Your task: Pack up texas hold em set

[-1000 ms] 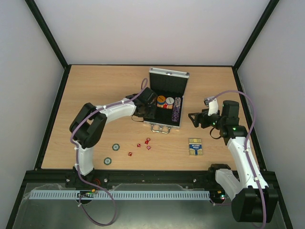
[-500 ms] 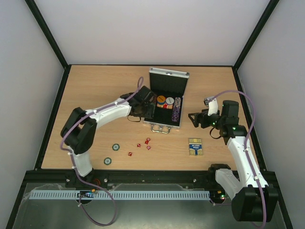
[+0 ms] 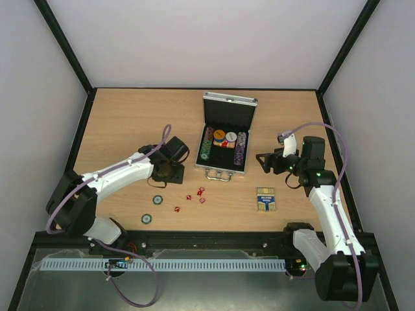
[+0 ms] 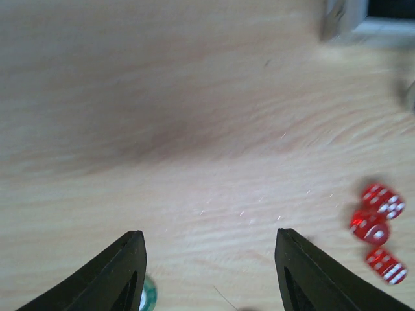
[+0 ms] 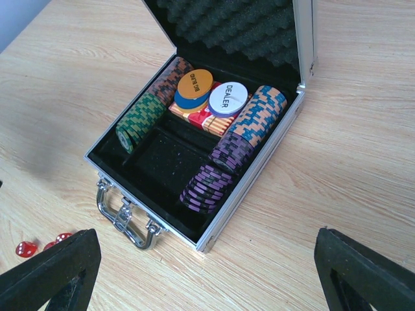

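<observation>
The silver case (image 3: 241, 170) lies open mid-table with its lid up, and rows of poker chips (image 3: 241, 148) fill its black-lined slots. In the right wrist view the case (image 5: 259, 175) holds green, brown, purple and blue chips (image 5: 211, 184) and a white dealer button (image 5: 227, 98). Two green chips (image 3: 157, 199) lie loose on the table beside several red dice (image 3: 201, 192). The card deck box (image 3: 266, 199) lies right of the dice. My left gripper (image 3: 167, 173) hovers open and empty over bare wood (image 4: 207, 259), with a green chip (image 4: 148, 297) by its left finger and dice (image 4: 371, 227) to its right. My right gripper (image 3: 264, 161) is open beside the case (image 5: 207, 272).
The case's metal handle (image 5: 126, 217) points toward the near edge. Black frame posts and white walls enclose the wooden table (image 3: 130, 116). A second loose green chip (image 3: 147, 218) lies close to the table's near edge.
My left arm has drawn back from the case toward the near left and now hangs over the table by the loose chips. A green chip row now shows in the case. The right arm is still.
</observation>
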Tool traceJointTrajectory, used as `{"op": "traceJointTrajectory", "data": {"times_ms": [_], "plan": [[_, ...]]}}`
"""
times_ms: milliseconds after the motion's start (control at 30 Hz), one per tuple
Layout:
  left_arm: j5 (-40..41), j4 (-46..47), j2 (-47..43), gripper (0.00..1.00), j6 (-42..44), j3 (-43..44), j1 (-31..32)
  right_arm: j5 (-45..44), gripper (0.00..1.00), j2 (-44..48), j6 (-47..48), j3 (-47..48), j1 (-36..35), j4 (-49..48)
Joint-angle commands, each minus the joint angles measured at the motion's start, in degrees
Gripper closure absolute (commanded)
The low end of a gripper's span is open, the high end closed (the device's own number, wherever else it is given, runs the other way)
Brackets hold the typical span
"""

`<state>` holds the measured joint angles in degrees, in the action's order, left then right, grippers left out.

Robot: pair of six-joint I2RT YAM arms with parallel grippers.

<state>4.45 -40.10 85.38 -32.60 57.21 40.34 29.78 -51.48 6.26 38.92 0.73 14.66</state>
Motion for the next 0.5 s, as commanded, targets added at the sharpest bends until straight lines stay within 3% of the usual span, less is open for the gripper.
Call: {"op": "traceJointTrajectory", "data": {"times_ms": [0, 467], "plan": [[-0.8, -5.3, -3.1, 0.44, -2.3, -3.7, 0.3, 1.1, 0.09, 1.0, 0.8, 0.2, 0.2, 0.6], [-2.7, -8.7, -4.8, 0.44, -3.5, -12.6, -1.8, 0.9, 0.09, 1.9, 0.8, 0.1, 0.2, 0.6]]}}
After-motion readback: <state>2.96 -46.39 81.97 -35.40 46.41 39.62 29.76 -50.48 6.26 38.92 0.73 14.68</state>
